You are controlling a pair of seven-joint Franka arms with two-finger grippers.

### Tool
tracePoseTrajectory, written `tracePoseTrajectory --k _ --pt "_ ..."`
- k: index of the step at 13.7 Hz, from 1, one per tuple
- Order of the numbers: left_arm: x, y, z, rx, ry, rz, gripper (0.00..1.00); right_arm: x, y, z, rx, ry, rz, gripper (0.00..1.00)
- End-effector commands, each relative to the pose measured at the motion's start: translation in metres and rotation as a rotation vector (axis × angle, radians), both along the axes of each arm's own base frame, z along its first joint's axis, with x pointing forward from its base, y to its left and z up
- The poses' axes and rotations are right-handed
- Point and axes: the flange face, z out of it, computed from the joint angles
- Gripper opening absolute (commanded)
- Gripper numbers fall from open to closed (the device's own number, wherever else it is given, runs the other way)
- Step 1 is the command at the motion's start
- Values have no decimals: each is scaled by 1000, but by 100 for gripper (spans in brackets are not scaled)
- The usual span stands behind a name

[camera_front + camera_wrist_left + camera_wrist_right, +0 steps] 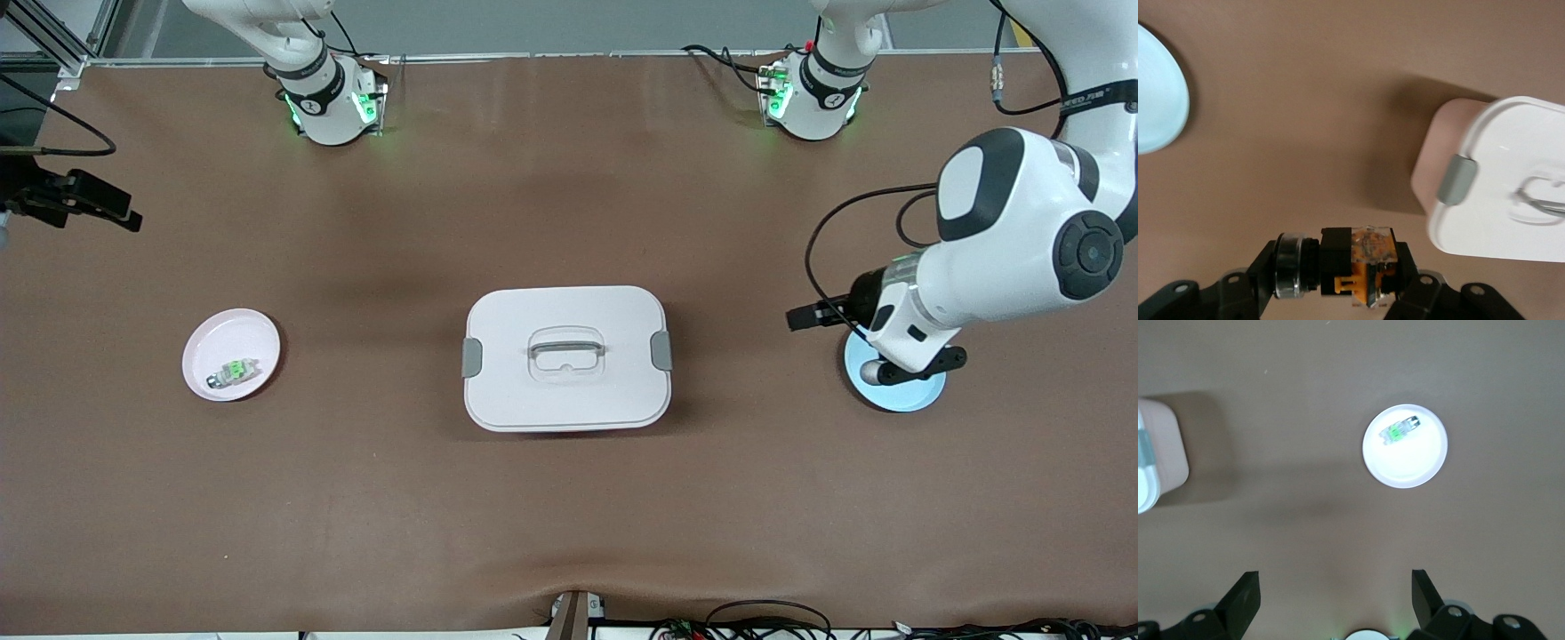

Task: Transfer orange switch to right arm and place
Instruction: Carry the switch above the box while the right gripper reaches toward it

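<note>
The orange switch (1358, 263), black with an orange part and a silver ring, is gripped between the fingers of my left gripper (1338, 270). In the front view my left gripper (803, 316) hangs over bare table beside the light blue plate (900, 393), pointing toward the white box; I cannot make out the switch there. My right gripper (1335, 600) is open and empty, high over the table near the pink plate (1405, 463). The right arm's base (329, 102) stands at the table's back edge.
A white lidded box (566, 357) with grey clips sits mid-table and also shows in the left wrist view (1511, 173). The pink plate (236, 333) at the right arm's end holds a pale switch with a green part (233, 372). The blue plate (1155, 100) is empty.
</note>
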Motion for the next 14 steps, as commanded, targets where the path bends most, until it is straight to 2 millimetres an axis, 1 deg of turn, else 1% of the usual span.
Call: tracePoseTrajectory --k 1,3,5,7,8,9,11,13,14 --pt "-9 -39 33 -38 49 108 0 -1 42 -1 0 19 47 100" --pt "-19 -72 42 -41 87 177 0 -5 79 -3 28 34 -2 100" --pt "-26 -107 41 -46 139 234 0 -11 121 -7 37 47 -40 100" --pt "-33 -141 43 -48 183 298 0 -19 157 -11 93 68 -75 100" --pt "-36 -157 42 -43 205 327 0 -24 176 -16 118 76 -94 100" --pt "-42 -175 41 -36 224 350 0 -34 205 -18 123 57 -92 100" --pt "-52 -203 43 -27 248 412 0 -49 251 -23 133 27 -151 100" --pt "-60 -232 42 -40 253 502 0 -67 296 -37 140 12 -207 100" --pt "-62 -244 39 -46 261 545 0 -76 313 -45 158 -11 -229 100"
